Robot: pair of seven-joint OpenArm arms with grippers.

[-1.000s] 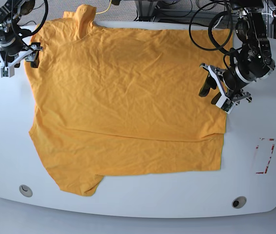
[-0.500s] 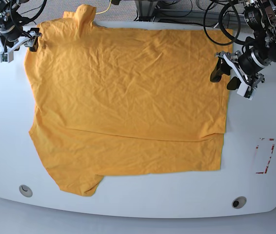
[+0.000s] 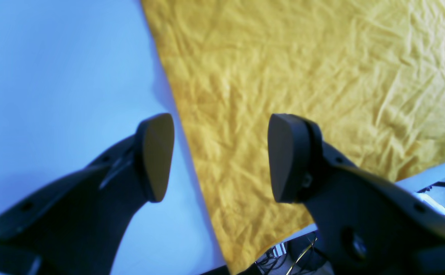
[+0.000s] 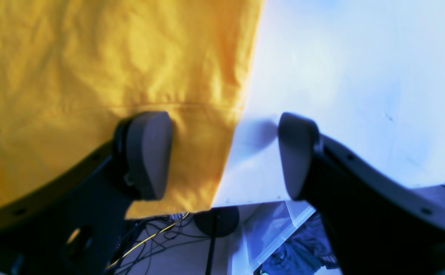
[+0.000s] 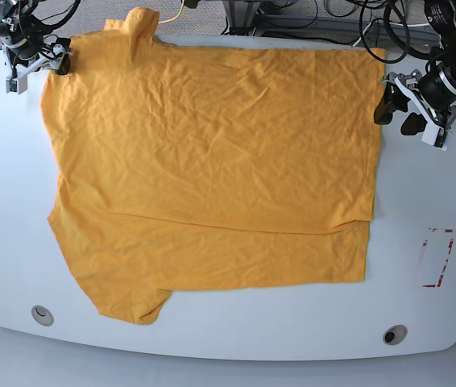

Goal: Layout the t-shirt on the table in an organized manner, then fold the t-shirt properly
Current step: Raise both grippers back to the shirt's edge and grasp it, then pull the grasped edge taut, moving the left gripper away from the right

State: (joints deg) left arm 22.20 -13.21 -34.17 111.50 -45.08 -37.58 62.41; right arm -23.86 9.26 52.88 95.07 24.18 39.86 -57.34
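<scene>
Wrinkled orange-yellow cotton t-shirt [image 5: 212,169] lies spread flat across most of the large white smooth tabletop [image 5: 421,314], with a lower band folded up so that a horizontal fold edge crosses it below the middle. One sleeve sticks out at the near-left corner, close to a round grey grommet [image 5: 42,314]; another bit of cloth bunches up at the far edge, left of centre. A second grey grommet [image 5: 394,334] sits near the front-right rim, and a red rectangular tape outline [image 5: 438,258] marks the bare white surface to the right of the shirt, well apart from it.

The left gripper [image 5: 408,109] hangs just beside the shirt's right edge at the far-right part of the table. Its dark jaws stand spread wide with nothing between them; in the left wrist view, one pad is over bare table and the other over yellow cloth, with the shirt's edge running between them.

The right gripper [image 5: 36,64] is at the shirt's far-left corner. Its jaws are parted too, and in the right wrist view one finger [image 4: 146,152] lies over the hemmed corner of the cloth while the other is over white table. Whether that finger actually touches the fabric is hard to tell from these angles.
</scene>
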